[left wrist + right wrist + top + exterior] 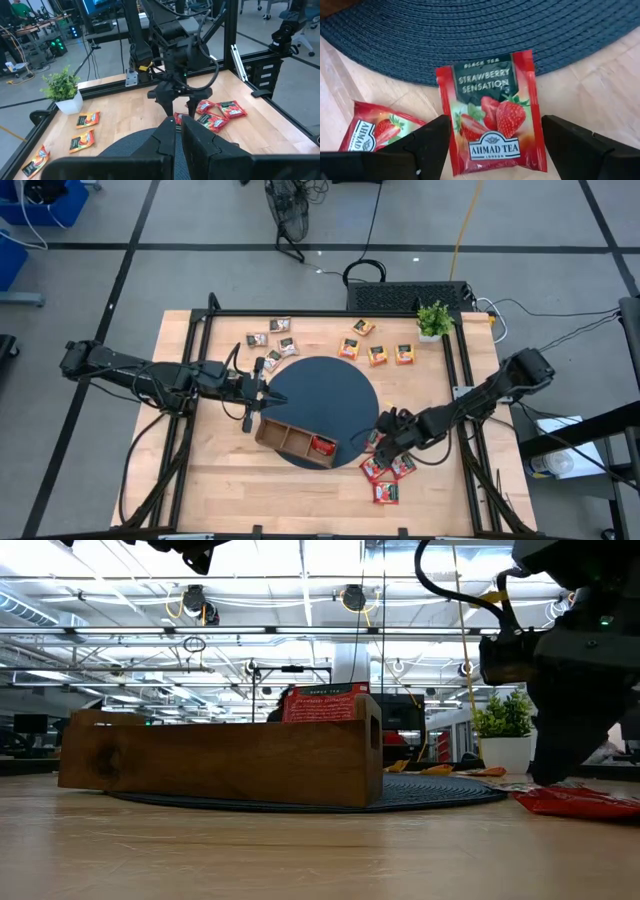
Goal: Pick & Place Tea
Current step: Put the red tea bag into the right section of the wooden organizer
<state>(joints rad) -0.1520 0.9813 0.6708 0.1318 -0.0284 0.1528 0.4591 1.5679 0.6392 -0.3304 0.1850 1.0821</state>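
Red sachet lies flat btwn right tool's spread fingers; untouched.

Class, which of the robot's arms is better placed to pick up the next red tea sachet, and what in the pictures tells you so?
The right arm. Its pincer hangs open directly over a red sachet beside the dark round mat, one finger on each side. The left pincer sits across the mat near the wooden tray, far from the red sachets.
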